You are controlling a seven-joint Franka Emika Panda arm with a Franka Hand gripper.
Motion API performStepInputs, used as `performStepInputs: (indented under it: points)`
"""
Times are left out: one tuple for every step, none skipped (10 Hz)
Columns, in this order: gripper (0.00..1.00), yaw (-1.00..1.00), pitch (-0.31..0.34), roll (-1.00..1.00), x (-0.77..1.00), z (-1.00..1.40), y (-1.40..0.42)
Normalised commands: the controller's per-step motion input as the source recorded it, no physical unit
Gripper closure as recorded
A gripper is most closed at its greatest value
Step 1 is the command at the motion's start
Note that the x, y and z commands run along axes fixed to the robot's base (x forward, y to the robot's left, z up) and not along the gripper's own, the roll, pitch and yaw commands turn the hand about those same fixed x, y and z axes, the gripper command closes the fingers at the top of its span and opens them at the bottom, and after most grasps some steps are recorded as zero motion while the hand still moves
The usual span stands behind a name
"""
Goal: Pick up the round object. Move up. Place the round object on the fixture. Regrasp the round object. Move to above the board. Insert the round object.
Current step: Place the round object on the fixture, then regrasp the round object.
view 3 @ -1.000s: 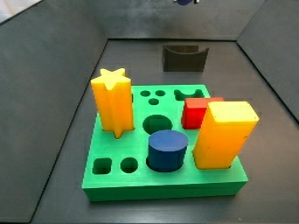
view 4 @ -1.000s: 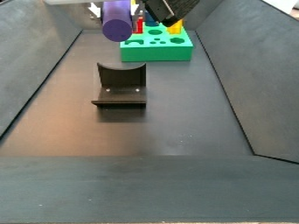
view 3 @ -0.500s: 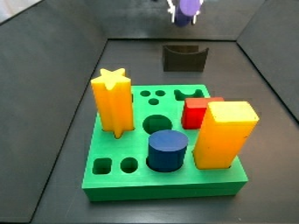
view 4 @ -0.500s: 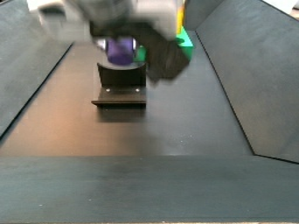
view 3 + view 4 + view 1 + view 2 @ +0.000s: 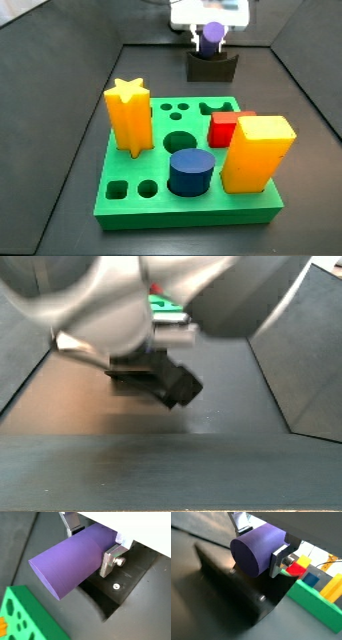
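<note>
The round object (image 5: 67, 564), a smooth purple cylinder, lies sideways between the silver fingers (image 5: 111, 558) of my gripper (image 5: 90, 543), which is shut on it. Its flat end face shows in a wrist view (image 5: 250, 556). In a side view the gripper (image 5: 211, 22) holds the round object (image 5: 211, 38) directly over the fixture (image 5: 211, 68), close to its notched top; touching or not, I cannot tell. The fixture's dark bracket (image 5: 231, 587) lies just under the peg. The green board (image 5: 147, 190) sits nearer that side camera.
On the board stand a yellow star post (image 5: 128, 115), a yellow block (image 5: 258, 152), a red block (image 5: 225, 127) and a thick dark blue cylinder (image 5: 190, 172). Dark walls (image 5: 74, 110) enclose the floor. The blurred arm (image 5: 147, 306) fills much of a side view.
The gripper has come down with the round object from high above to just over the fixture. The arm now covers much more of a side view.
</note>
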Motion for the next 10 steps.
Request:
performStepInputs:
  points:
    - [1.0,-0.06,-0.001,-0.18,0.16,-0.87,0.1]
    - [1.0,-0.05,-0.008,-0.16,0.13,-0.67,0.08]
    - [1.0,-0.05,-0.011,-0.13,0.1,-0.51,0.07]
    - [1.0,-0.04,-0.012,-0.1,0.07,-0.51,0.05]
    - [1.0,-0.04,-0.01,-0.1,0.07,-0.51,0.05]
    - [1.0,0.0,0.0,0.0,0.0,-0.17,-0.5]
    - [0.0,0.0,0.0,0.0,0.0,0.0,0.0]
    - [0.0,-0.04,-0.029,0.06,0.0,1.0,0.0]
    - [0.0,-0.04,-0.027,0.06,0.0,1.0,0.0]
    - [0.0,-0.02,-0.022,0.07,-0.02,1.0,-0.01]
